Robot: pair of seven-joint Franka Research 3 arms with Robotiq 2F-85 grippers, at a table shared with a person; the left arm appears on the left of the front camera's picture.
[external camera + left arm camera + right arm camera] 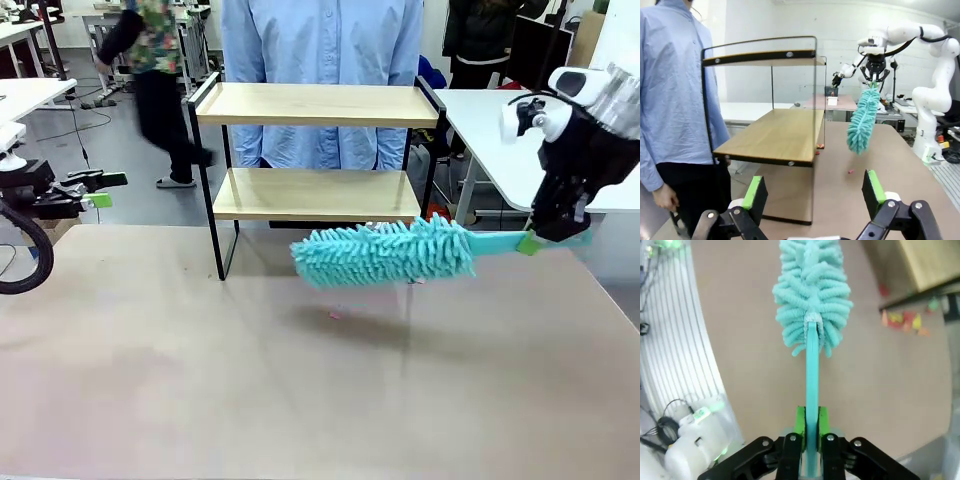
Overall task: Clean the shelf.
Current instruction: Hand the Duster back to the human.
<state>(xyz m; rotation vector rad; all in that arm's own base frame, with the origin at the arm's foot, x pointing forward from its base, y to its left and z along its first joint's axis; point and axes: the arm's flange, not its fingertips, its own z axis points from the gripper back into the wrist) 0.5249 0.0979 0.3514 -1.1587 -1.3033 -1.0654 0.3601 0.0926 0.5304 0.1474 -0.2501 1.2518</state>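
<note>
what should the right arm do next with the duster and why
Probably raise the duster and carry it toward the shelf. The right gripper is shut on its handle, but the fluffy head hangs above the table, in front of the lower board and apart from both boards.

The small two-tier rack of light wooden boards in a thin black metal frame (316, 160) stands at the table's (200, 380) far edge, near its middle. The fluffy turquoise microfibre duster (385, 252) hangs level above the table, before the rack's right legs, toward the right edge.
</note>
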